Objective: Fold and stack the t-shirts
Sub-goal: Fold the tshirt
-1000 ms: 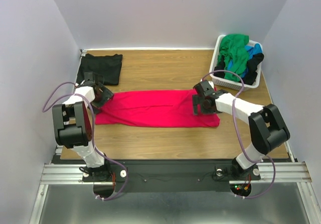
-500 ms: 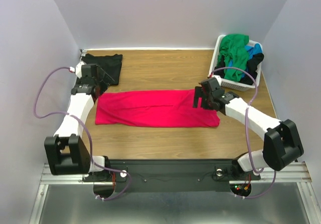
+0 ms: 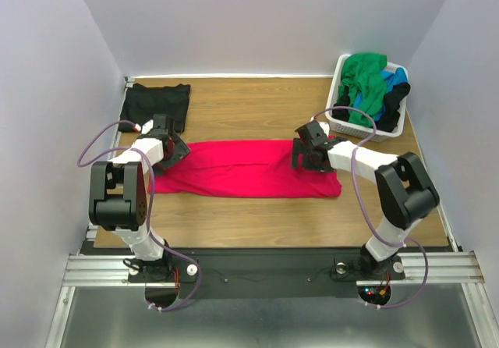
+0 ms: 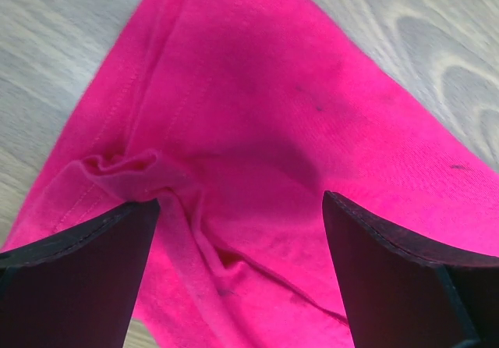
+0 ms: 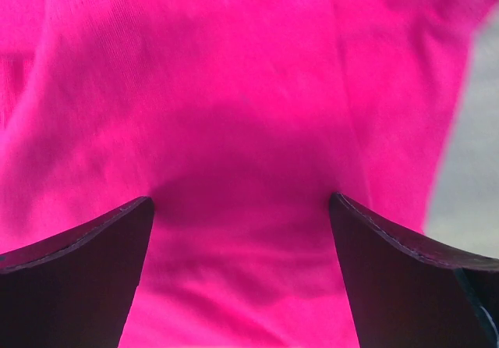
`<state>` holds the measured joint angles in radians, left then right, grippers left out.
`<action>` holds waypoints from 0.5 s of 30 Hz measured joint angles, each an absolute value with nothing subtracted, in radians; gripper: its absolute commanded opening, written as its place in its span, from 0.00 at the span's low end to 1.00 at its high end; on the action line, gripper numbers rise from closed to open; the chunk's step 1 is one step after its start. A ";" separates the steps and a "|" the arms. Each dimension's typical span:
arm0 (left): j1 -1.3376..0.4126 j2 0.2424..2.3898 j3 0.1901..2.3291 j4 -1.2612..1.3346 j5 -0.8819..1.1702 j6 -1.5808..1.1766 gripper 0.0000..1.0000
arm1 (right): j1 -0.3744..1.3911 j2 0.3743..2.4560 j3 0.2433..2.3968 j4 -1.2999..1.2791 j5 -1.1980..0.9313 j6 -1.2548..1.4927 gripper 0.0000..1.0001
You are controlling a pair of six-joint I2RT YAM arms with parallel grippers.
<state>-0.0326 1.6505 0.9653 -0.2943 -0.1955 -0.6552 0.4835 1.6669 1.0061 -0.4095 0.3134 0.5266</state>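
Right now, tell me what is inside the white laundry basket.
The basket holds a heap of shirts: a green shirt on top, a blue shirt beside it and a black shirt lower down. Whatever lies beneath them, and the basket's floor, is covered.

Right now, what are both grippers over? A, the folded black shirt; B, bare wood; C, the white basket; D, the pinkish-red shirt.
D: from above, the left gripper sits at the left end of the pinkish-red shirt and the right gripper near its right end, and both wrist views show its cloth between open fingers.
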 measured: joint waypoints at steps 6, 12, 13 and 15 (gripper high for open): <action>-0.072 1.650 0.947 -0.279 -0.223 -0.654 0.99 | 0.484 1.808 1.134 -0.385 0.316 0.468 1.00; -0.181 1.519 0.793 -0.226 -0.222 -0.713 0.98 | 0.482 1.973 1.338 -0.355 0.276 0.361 1.00; -0.205 1.486 0.765 -0.227 -0.217 -0.744 0.99 | 0.482 2.011 1.385 -0.348 0.251 0.332 1.00; -0.274 1.408 0.702 -0.242 -0.199 -0.800 0.98 | 0.479 2.072 1.468 -0.333 0.225 0.295 1.00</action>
<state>-0.2741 1.4082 0.7021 -0.2417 -0.1986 -0.7998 0.4786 2.0716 1.4677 -0.3332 0.2253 0.2947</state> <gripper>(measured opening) 0.985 0.998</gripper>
